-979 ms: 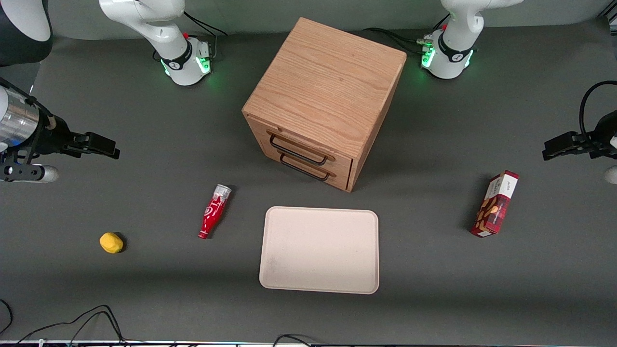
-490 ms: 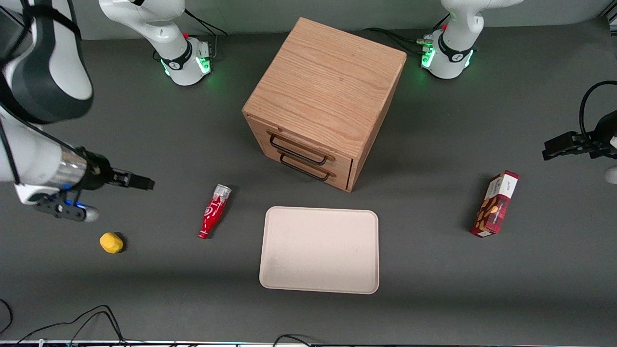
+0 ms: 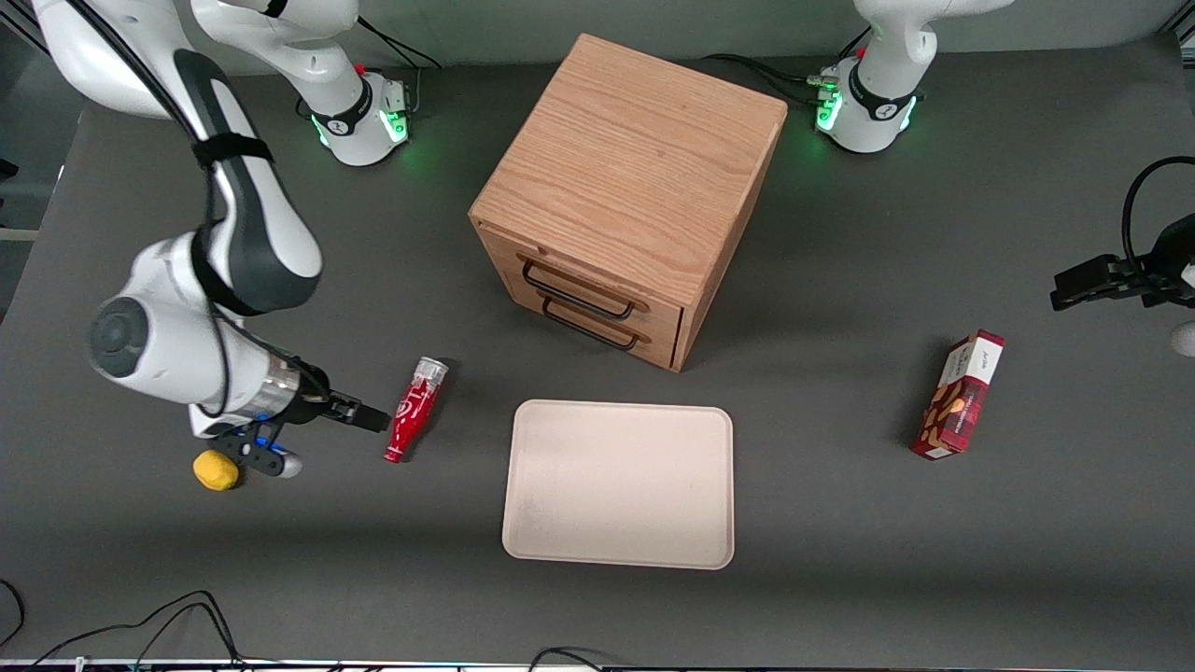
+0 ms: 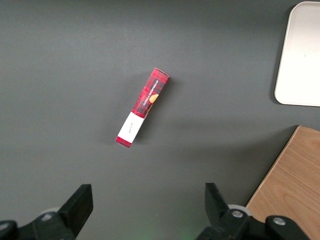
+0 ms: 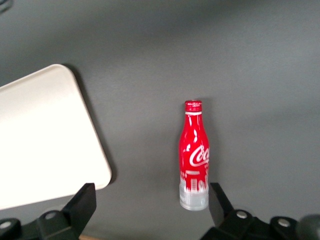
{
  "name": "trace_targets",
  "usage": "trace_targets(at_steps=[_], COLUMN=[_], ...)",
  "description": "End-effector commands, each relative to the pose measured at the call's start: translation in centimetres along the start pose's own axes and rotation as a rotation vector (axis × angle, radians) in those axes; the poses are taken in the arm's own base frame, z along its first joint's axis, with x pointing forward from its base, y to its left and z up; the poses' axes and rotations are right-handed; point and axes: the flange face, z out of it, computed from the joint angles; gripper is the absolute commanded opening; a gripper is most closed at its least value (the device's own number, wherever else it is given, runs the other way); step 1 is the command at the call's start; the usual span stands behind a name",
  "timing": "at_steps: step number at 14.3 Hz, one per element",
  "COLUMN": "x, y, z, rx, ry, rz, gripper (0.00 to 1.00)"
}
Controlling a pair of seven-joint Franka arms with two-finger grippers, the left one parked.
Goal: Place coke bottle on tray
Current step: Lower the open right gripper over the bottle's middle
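Your desk (image 3: pixel 840 579) is a plain dark grey matte surface that fills nearly the whole front view, with a paler grey strip of wall or backdrop along its edge by the two arm bases. Loose black cables (image 3: pixel 177 621) trail along the edge nearest the front camera.

The coke bottle (image 3: pixel 413 411) lies on its side on the desk, its silver-grey wide end toward the wooden drawer cabinet (image 3: pixel 630 187) and its red neck pointing toward the front camera. It sits beside the tray (image 3: pixel 620 483), apart from it with bare desk between them, on the working arm's side of the tray. In the right wrist view you see the coke bottle (image 5: pixel 194 157) lengthwise, white script showing, with a rounded corner of the tray (image 5: pixel 45 135) close by.

Your gripper (image 3: pixel 372 420) hangs high above the desk, nearer the bottle's wide end than its neck. In the right wrist view its two dark fingers (image 5: pixel 80 205) stand spread wide, with the bottle's wide end seen between them, and they pinch nothing.

A small yellow object (image 3: pixel 214 469) sits on the desk under the arm's wrist. The cabinet stands mid-desk, its two black-handled drawers facing the tray. A red snack box (image 3: pixel 960 395) lies toward the parked arm's end of the desk, also seen in the left wrist view (image 4: pixel 142 108).
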Motion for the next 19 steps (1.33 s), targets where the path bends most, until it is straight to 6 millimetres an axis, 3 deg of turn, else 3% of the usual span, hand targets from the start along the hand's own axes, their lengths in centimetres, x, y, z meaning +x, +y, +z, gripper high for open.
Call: trace_targets(at_steps=[1, 4, 7, 13, 19], x=[-3.1, -5.5, -6.1, -6.6, -6.8], y=[1.4, 2.5, 3.4, 3.6, 3.5], z=[3.3, 7.7, 10.7, 14.7, 17.5], rx=[-0.035, -0.074, -0.053, -0.015, 0.016], ry=[0.077, 0.122, 0.136, 0.149, 0.164], rz=[0.004, -0.008, 0.038, 0.137, 0.155], gripper=[1.0, 1.0, 1.0, 1.0, 1.0])
